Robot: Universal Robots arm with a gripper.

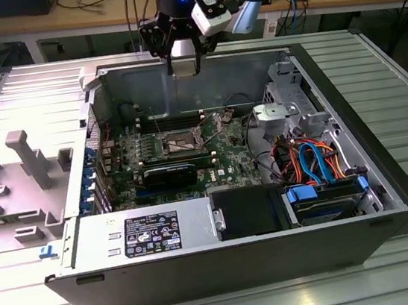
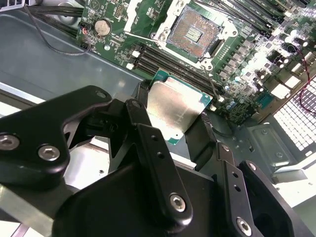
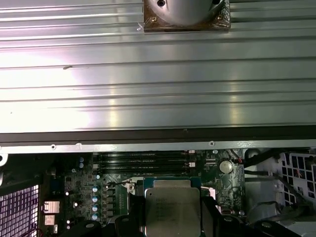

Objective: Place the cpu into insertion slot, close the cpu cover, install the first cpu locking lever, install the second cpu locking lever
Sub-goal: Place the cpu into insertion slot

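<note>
Where the case comes nearest in the exterior view: an open dark grey metal computer case (image 1: 205, 273) lies on its side on a ribbed aluminium table (image 1: 376, 85), open face up
Case, near edge: a silver box-shaped power supply with a black label (image 1: 147, 235); just beside it a black square fan shroud (image 1: 245, 211); toward the exterior view's right a drive bay with blue clips (image 1: 323, 201), with orange and blue cables (image 1: 314, 157) looped behind it
Case, middle: a green circuit board (image 1: 227, 157) on the case floor, carrying a long black rectangular module (image 1: 169, 176)
Insertion slot: a square dark socket recess in a thin silvery frame (image 1: 180, 142), on the board just beyond the module; in the second wrist view (image 2: 192, 32) its pin field lies uncovered, with long narrow memory slots (image 2: 163, 61) alongside
Cpu: a small flat square chip with a dull silver-grey top and green edge (image 2: 177, 111), held in the air over the board, well apart from the slot; it shows in both wrist views (image 3: 173, 212)
Gripper: the black gripper (image 1: 185, 63) hangs over the far side of the case, jaws clamped on opposite edges of the cpu, a black finger (image 2: 200, 136) on each side
Beside the case: a pale grey moulded plastic fixture (image 1: 19, 177) on the table at the exterior view's left
Farthest: a wooden workbench (image 1: 96, 16) strewn with cables
</note>
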